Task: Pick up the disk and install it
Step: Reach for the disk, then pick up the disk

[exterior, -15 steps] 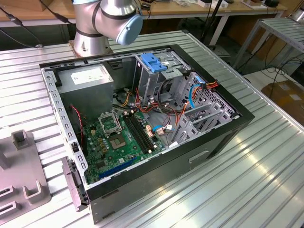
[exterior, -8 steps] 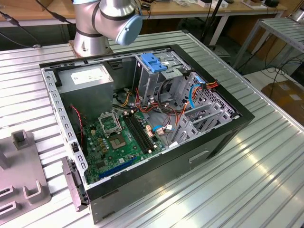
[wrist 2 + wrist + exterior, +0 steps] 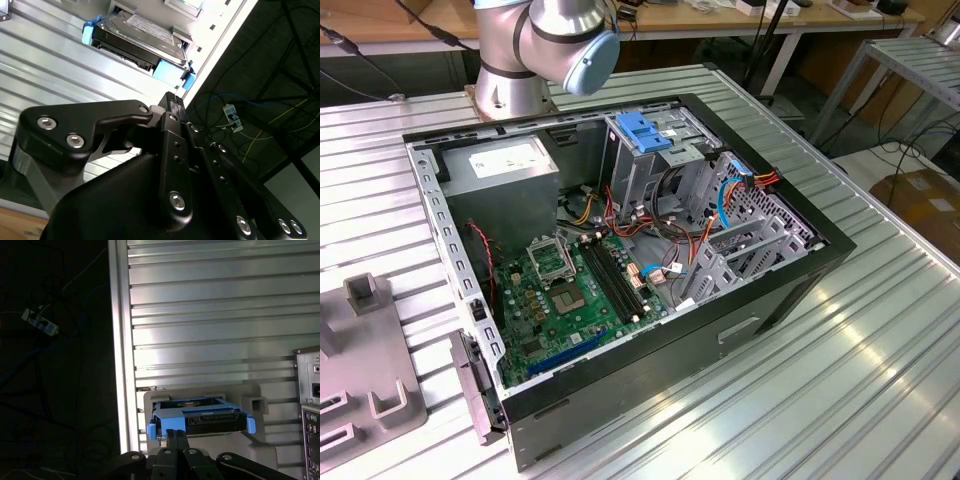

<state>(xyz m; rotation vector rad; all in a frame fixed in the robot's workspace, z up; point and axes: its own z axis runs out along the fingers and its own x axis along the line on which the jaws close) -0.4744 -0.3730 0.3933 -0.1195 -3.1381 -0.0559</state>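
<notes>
- While my hand [image 3: 173, 100] points at the disk [image 3: 137, 40] with its two fingers pressed together and nothing between them, I judge the step in hand to be the reach for the pick-up.
- In both wrist views the disk stands upright on its edge in a pale grey holder [image 3: 252, 402] on the ribbed metal surface [image 3: 200, 315], close to the surface's edge. Its blue frame wraps the grey metal body. My fingertips are clear of it, not touching.
- Shut as they are, my fingers would only knock the disk's top, so I reckon they must spread wider than its body before I close the gap.
- I'd want the fingers square across the body near its middle, so the disk lifts level instead of tipping at one end.
- The holder's raised tabs stand just beside the disk. I'd keep my fingers off them, or the holder may lift too.
- With the surface's edge so near, a sideways nudge could push the disk off it. A straight, slow approach looks safest to me.
- In the exterior view the open computer case [image 3: 760, 320] sits in the middle, and its drive cage [image 3: 655, 175] with the blue latch [image 3: 642, 132] is at about one o'clock inside it. Loose cables [image 3: 725, 200] run at three o'clock of the cage. Nothing is installed yet.
</notes>
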